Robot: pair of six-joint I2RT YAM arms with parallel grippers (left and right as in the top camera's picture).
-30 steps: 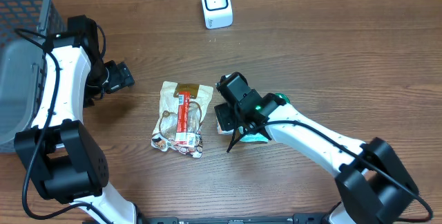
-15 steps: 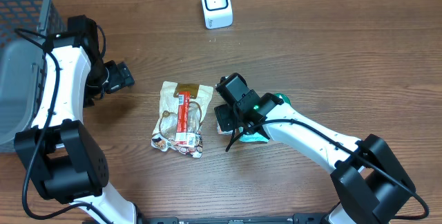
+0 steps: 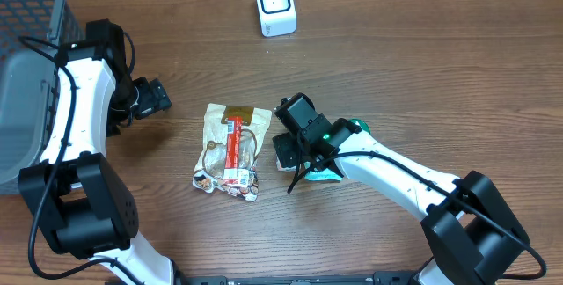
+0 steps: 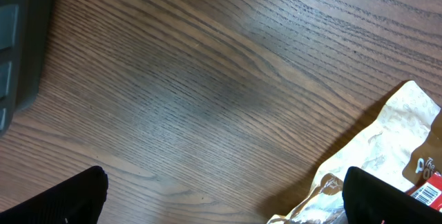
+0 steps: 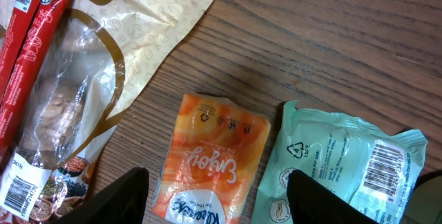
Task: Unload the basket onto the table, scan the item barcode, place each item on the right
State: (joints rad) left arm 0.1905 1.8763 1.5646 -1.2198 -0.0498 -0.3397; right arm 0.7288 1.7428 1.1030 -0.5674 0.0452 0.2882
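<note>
At the far left of the top view sits a gray basket (image 3: 22, 74) with holes in its sides. Next to it is the left gripper (image 4: 224, 196). Its two black fingers are spread wide apart, with only the brown wooden table (image 3: 422, 65) between them, so it holds nothing. A bit to the right, near the middle of the top view, a tan paper snack bag (image 3: 230, 149) lies flat with a red stick pack on top. Up at the top middle stands the small white scanner (image 3: 274, 5), well apart from everything else. Just right of the bag is the right gripper (image 5: 214, 193). Its fingers are open, one on each side of the orange packet (image 5: 207, 162), which lies flat on the table at the bottom middle of the right wrist view. I cannot tell if the fingers touch it. Just beside it on the right lies a light green packet (image 5: 331, 162) with a barcode showing.
</note>
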